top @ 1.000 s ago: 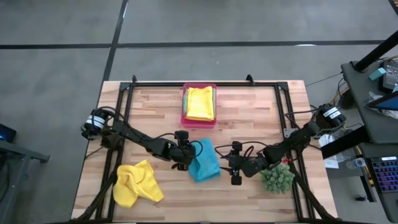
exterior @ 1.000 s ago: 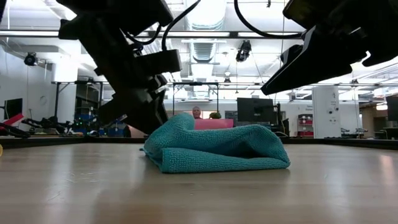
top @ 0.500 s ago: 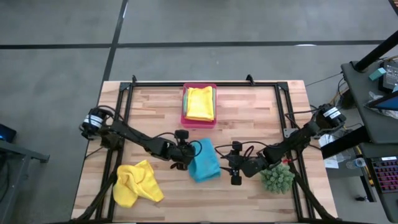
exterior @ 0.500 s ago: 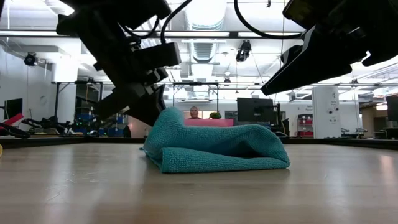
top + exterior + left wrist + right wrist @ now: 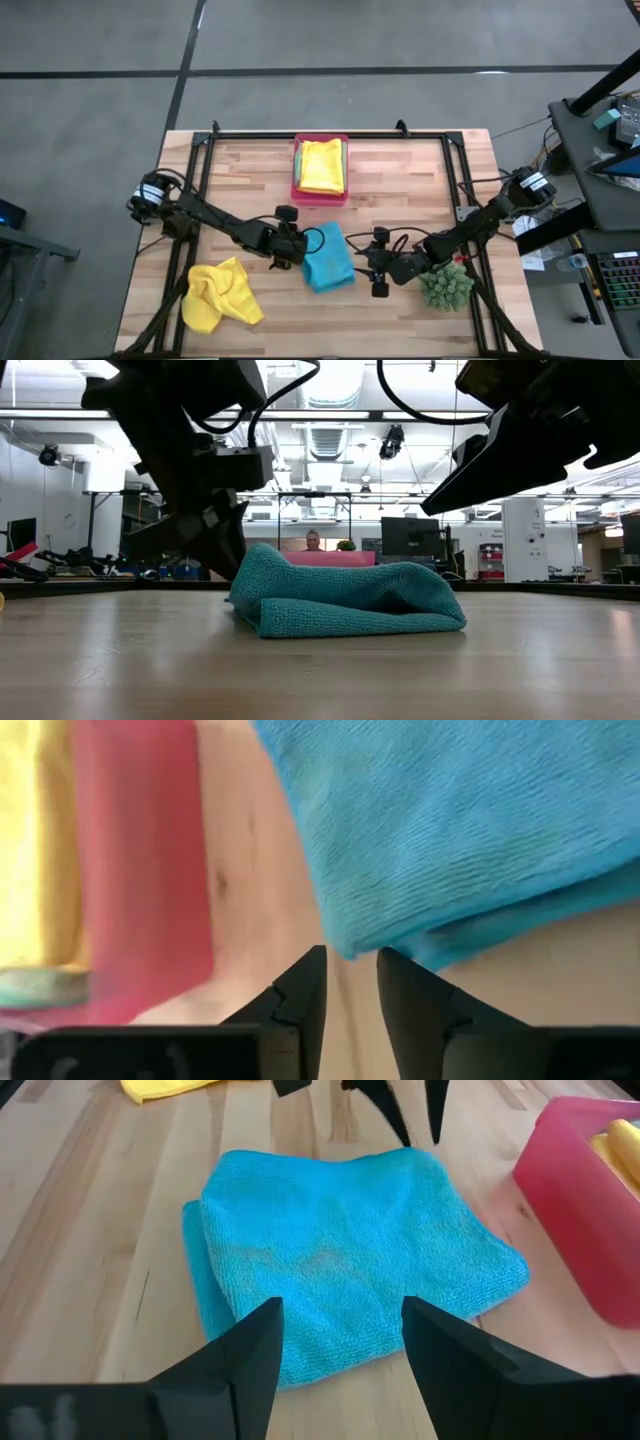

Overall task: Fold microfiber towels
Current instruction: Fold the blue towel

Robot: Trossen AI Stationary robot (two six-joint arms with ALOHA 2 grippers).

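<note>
- The turquoise towel [image 5: 328, 257] lies folded at mid-worktop, between the two arms
- Left gripper [image 5: 350, 982] sits just beside the towel's edge — jaws narrowly parted, nothing between them; the folded corner lies straight ahead
- Right gripper [image 5: 340, 1348] hovers just off the opposite side, jaws about half open, empty
- The left arm looks nearer
- A crumpled yellow towel [image 5: 220, 293] waits near the left arm

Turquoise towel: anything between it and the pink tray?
Nothing visible. In the high view only bare wood lies between the folded turquoise towel and the pink tray, which already holds a yellow towel. The left gripper sits at the towel's left edge, the right gripper just off its right side, neither on that path.
</note>
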